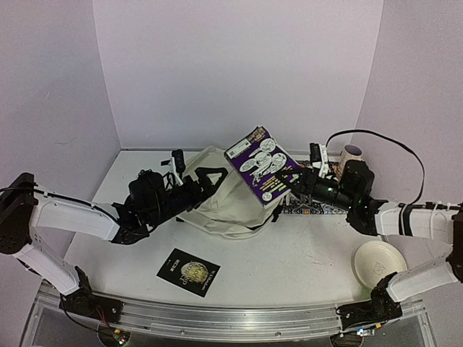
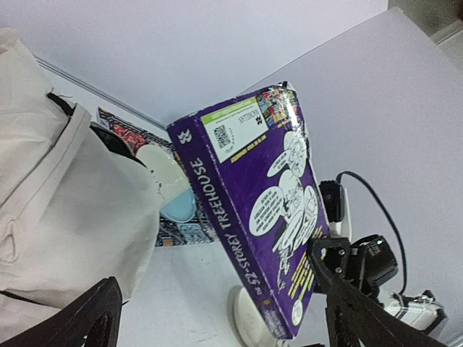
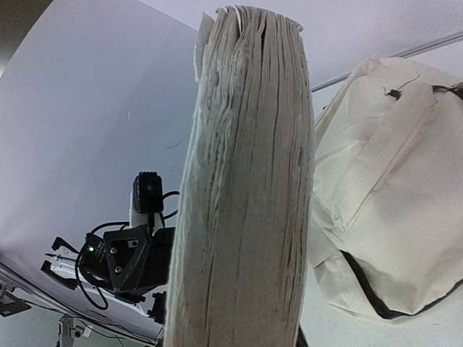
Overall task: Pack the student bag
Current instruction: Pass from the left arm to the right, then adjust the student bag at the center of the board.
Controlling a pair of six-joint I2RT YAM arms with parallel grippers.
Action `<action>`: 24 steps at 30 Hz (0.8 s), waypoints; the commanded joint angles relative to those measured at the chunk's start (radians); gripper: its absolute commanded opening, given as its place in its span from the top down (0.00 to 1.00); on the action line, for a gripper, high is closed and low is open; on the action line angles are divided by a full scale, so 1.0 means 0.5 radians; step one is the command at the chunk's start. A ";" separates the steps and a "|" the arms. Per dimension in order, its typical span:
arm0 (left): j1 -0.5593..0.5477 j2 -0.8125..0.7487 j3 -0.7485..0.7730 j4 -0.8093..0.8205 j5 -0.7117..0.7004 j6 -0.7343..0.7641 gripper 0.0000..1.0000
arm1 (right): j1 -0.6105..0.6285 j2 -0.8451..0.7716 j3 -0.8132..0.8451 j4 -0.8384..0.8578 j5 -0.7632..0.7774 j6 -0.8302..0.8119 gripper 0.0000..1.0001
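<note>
The student bag (image 1: 221, 202), a cream backpack with black straps, lies in the middle of the table. It also shows in the left wrist view (image 2: 65, 195) and in the right wrist view (image 3: 383, 202). My right gripper (image 1: 293, 181) is shut on the lower edge of a purple paperback book (image 1: 259, 163) and holds it tilted in the air above the bag's right side. The book's spine shows in the left wrist view (image 2: 253, 210), its page edge in the right wrist view (image 3: 246, 195). My left gripper (image 1: 205, 178) is open at the bag's top left, its fingers (image 2: 354, 303) spread wide.
A black booklet (image 1: 188, 271) lies near the front. A white plate (image 1: 380, 262) sits at the front right. A patterned book (image 1: 312, 208) lies under the right arm. A mug (image 1: 352, 154) stands at the back right.
</note>
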 commanded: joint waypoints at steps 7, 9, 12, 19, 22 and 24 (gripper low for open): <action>0.008 0.017 0.231 -0.803 -0.177 0.481 0.01 | -0.203 -0.263 0.015 -0.431 0.056 -0.349 1.00; 0.009 0.043 0.272 -1.027 -0.359 0.294 0.00 | -0.205 -0.289 0.027 -0.530 0.093 -0.407 1.00; 0.017 0.095 0.374 -1.427 -0.607 0.099 0.01 | -0.204 -0.321 0.030 -0.626 0.129 -0.464 1.00; 0.073 0.167 0.329 -1.696 -0.689 -0.377 0.01 | -0.204 -0.361 0.000 -0.709 0.157 -0.508 1.00; 0.127 0.272 0.373 -1.700 -0.616 -0.414 0.01 | -0.203 -0.365 -0.007 -0.714 0.155 -0.512 1.00; 0.181 0.365 0.437 -1.703 -0.523 -0.424 0.03 | -0.204 -0.371 -0.009 -0.719 0.153 -0.514 1.00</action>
